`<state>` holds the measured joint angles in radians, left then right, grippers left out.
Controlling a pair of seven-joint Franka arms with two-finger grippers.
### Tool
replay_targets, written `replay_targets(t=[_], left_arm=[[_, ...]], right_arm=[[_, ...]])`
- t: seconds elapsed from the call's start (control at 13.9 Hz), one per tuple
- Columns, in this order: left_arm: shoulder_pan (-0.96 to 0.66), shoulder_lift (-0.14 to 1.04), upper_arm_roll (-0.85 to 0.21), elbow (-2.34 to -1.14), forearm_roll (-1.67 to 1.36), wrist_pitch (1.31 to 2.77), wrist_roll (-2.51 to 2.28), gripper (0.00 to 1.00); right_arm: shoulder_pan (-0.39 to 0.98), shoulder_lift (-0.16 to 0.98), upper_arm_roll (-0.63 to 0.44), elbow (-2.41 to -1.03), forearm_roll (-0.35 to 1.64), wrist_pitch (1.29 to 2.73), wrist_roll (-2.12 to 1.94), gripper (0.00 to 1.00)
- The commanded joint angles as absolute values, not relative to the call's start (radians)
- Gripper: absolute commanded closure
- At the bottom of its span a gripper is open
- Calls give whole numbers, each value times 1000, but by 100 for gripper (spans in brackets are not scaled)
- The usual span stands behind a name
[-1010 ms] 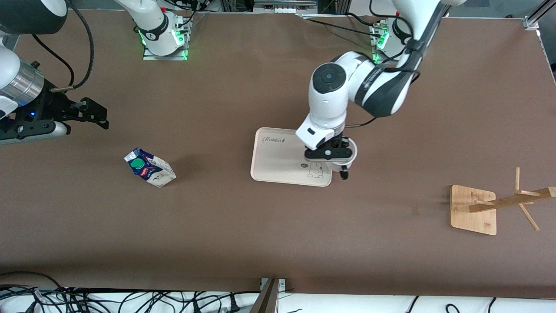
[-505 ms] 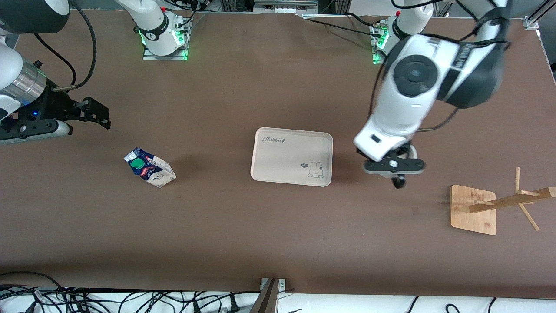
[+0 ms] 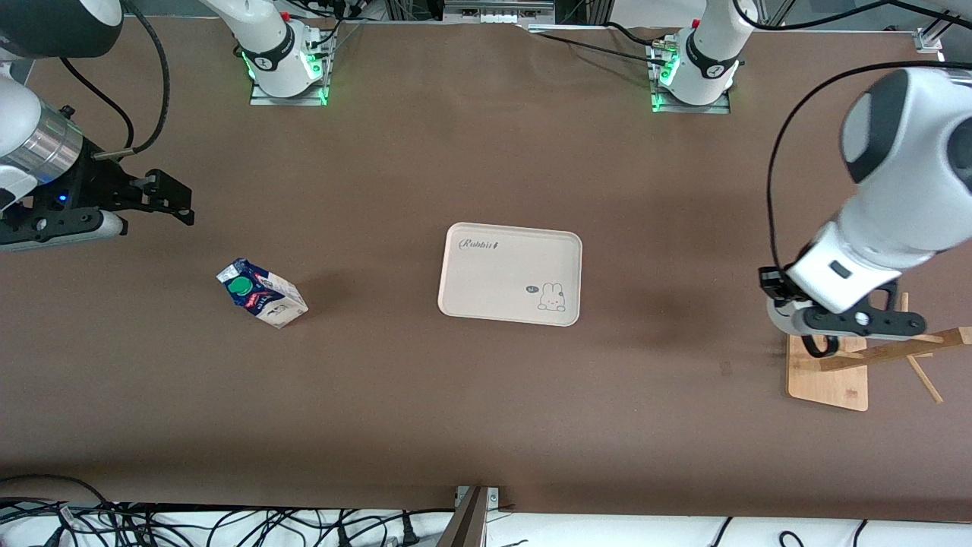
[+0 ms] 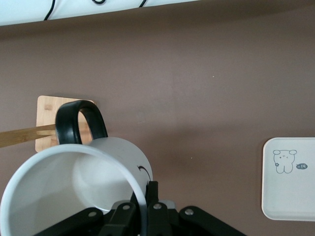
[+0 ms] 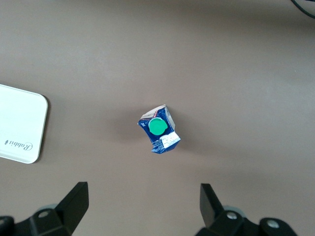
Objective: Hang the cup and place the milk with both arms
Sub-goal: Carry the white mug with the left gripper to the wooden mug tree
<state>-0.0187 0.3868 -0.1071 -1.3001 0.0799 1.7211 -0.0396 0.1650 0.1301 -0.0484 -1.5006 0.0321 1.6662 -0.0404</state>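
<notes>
Two arms at work: left gripper [image 3: 816,334], clamped on the cup [image 4: 74,187], has swung from the tray [image 3: 510,273] to the rack [image 3: 828,372] at frame's right; right gripper [image 5: 142,206] waits, fingers apart, over the milk [image 3: 262,292].

Brown-covered bench [image 3: 425,425] under even light. Tangled black cables [image 3: 152,524] along the edge nearest the front camera, over a white floor strip [image 3: 607,532].

both arms are glossy white shells with dark grey joint caps, and black cables loop along them. the right arm [image 3: 30,144] has a ribbed silver wrist with a small blue light. green lights glow at each base [image 3: 285,72], at 12 o'clock in the front view.
</notes>
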Motion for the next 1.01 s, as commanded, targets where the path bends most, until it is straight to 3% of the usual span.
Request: replay_targets(t=[0.0, 0.94], left_arm=[[67, 385, -120, -1287, 6, 1701, 99, 100], [245, 393, -117, -1292, -97, 1701, 252, 100]], right_arm=[[169, 123, -46, -1491, 21, 1658, -29, 0], [169, 123, -46, -1491, 23, 1660, -29, 0]])
